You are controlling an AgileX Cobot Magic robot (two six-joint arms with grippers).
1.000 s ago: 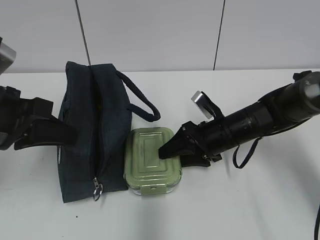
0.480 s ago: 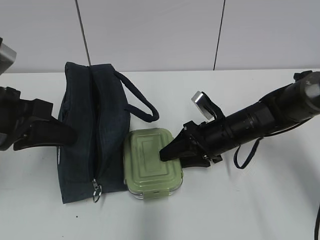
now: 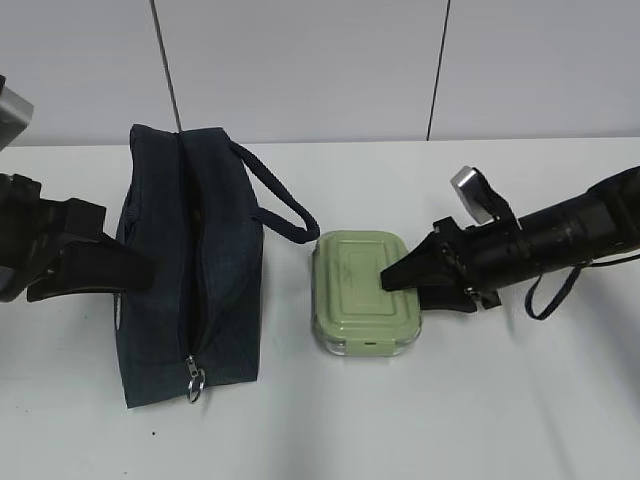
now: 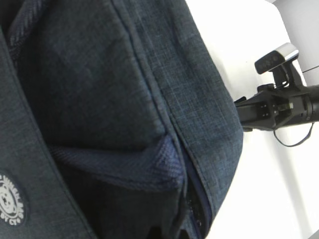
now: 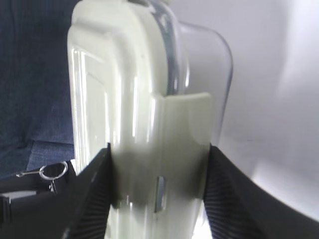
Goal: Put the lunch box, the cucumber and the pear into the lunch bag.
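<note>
The sage-green lunch box (image 3: 364, 290) sits on the white table (image 3: 330, 430), a hand's width right of the navy lunch bag (image 3: 190, 265). My right gripper (image 3: 388, 284) is shut on the box's right end. In the right wrist view the two pads (image 5: 94, 194) clamp the box (image 5: 149, 114) at its clip. My left gripper (image 3: 130, 270) is at the bag's left side. The left wrist view is filled with bag fabric (image 4: 99, 89), and a fold is bunched up at the jaws. The bag's zipper slit is slightly parted. The cucumber and the pear are out of view.
The bag's loop handle (image 3: 285, 210) lies toward the lunch box. The metal ring pull (image 3: 195, 378) hangs at the bag's near end. A wall with panel seams stands behind the table. A black strap (image 3: 545, 295) dangles off the right arm.
My right gripper has drawn the lunch box to the right, away from the bag's side. The bag and my left gripper have stayed put.
</note>
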